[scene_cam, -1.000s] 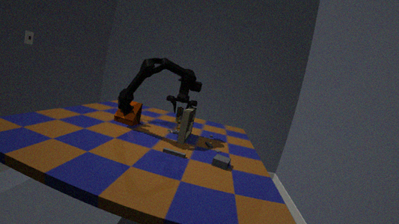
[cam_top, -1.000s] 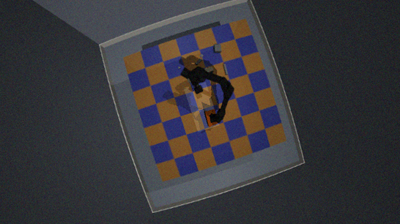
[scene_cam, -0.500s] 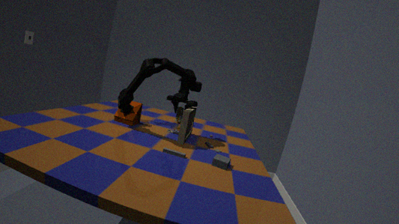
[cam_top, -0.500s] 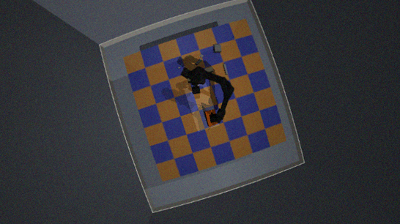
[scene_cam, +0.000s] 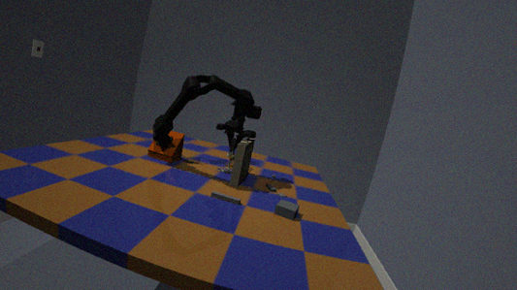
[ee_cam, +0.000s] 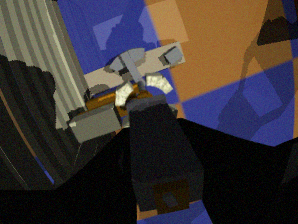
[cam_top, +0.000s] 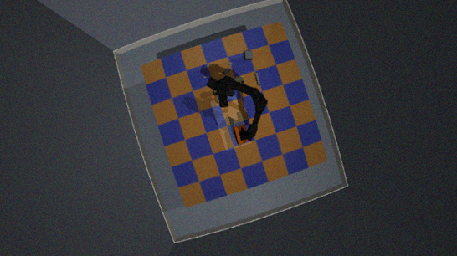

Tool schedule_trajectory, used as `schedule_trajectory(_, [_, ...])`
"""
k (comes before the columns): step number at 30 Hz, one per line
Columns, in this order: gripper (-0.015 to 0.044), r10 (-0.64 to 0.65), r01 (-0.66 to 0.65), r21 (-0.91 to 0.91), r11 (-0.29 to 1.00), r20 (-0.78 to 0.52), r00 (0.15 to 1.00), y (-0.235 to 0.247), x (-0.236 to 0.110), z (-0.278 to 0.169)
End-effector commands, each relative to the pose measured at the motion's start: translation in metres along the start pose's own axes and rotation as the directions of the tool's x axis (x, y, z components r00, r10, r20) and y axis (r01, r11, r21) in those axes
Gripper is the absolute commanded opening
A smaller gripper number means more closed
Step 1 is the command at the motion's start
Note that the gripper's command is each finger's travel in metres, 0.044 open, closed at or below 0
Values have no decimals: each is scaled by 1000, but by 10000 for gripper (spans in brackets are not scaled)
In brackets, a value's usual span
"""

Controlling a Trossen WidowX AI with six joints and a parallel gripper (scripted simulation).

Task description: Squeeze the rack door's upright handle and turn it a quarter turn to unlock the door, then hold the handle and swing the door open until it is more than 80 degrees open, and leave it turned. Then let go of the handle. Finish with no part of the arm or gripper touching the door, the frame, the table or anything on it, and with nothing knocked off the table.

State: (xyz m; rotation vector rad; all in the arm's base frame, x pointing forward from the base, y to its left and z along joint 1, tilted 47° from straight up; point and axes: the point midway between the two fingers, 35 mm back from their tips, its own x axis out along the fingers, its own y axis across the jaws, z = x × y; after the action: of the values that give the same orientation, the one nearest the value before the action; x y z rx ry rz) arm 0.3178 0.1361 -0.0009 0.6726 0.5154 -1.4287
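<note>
The rack (scene_cam: pixel 241 164) (ee_cam: pixel 42 40) stands upright in the middle of the table as a pale ribbed body, at the left in the wrist view. The handle (ee_cam: pixel 162 135) is a dark upright block seen from above, beside the rack. My gripper (scene_cam: pixel 232 148) (ee_cam: pixel 153 131) points down and is shut on the handle, one black finger on each side. An orange-brown bar (ee_cam: pixel 102 101) and a grey block (ee_cam: pixel 95 123) lie between the ribbed body and the handle. The arm hides much of the door from above; its angle and the handle's turn cannot be told clearly.
A grey box (cam_top: pixel 248 55) (scene_cam: pixel 286 210) and a low grey bar (cam_top: pixel 258 79) (scene_cam: pixel 225 199) lie on the checkered table near the rack. A small dark piece (scene_cam: pixel 271 187) lies beyond them. The arm's orange base block (scene_cam: pixel 176 144) stands on the other side.
</note>
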Motion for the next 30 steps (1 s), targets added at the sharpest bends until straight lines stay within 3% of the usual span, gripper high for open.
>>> schedule_trajectory(1, [10, 0, 0, 1, 1000, 3, 1000, 0, 1, 1])
schedule_trajectory(15, [10, 0, 1, -252, 968, 3, 1000, -9, 1, 6])
schedule_trajectory(30, [10, -1, 3, -548, 837, 4, 1000, -31, 1, 22])
